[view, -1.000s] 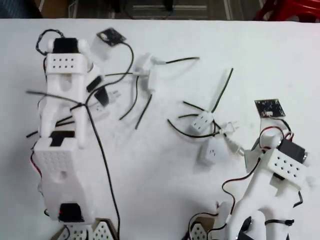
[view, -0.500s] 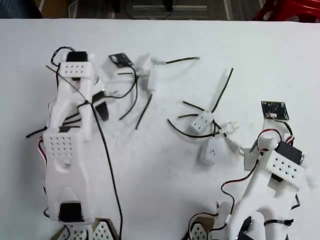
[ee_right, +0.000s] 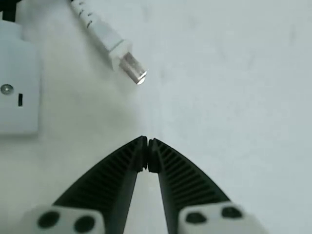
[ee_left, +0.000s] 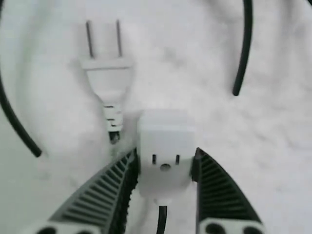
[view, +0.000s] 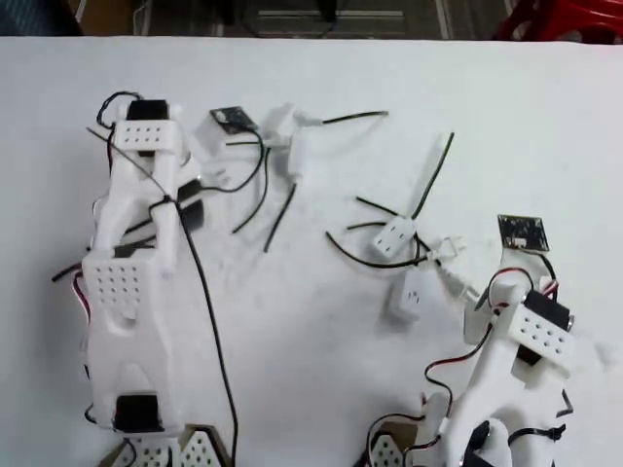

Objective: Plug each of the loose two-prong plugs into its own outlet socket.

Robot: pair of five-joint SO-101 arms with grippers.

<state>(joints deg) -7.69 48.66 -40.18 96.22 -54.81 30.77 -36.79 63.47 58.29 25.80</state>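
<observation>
In the left wrist view my left gripper [ee_left: 163, 158] is shut on a white outlet socket [ee_left: 163, 139], its slots facing the camera. A loose white two-prong plug [ee_left: 105, 73] lies just beyond it, prongs pointing away. In the high view this gripper [view: 192, 199] sits at the left, beside that plug [view: 216, 177]. My right gripper [ee_right: 147, 144] is shut on nothing, just above the table. Ahead of it lie a plug tip [ee_right: 127, 63] and a white socket [ee_right: 17, 83]. From above, that gripper [view: 475, 304] is near two sockets [view: 392, 236] [view: 407, 295] and a plug [view: 446, 250].
Another white plug and socket pair [view: 287, 136] lies at the back centre with black cords [view: 277, 214] trailing around it. A black cable [view: 209, 321] runs along the left arm. The white table [view: 321, 370] has free room at front centre and far right.
The left arm has swung right and back, its gripper now closed around the socket by the plug. The right arm has drawn back slightly toward the front edge.
</observation>
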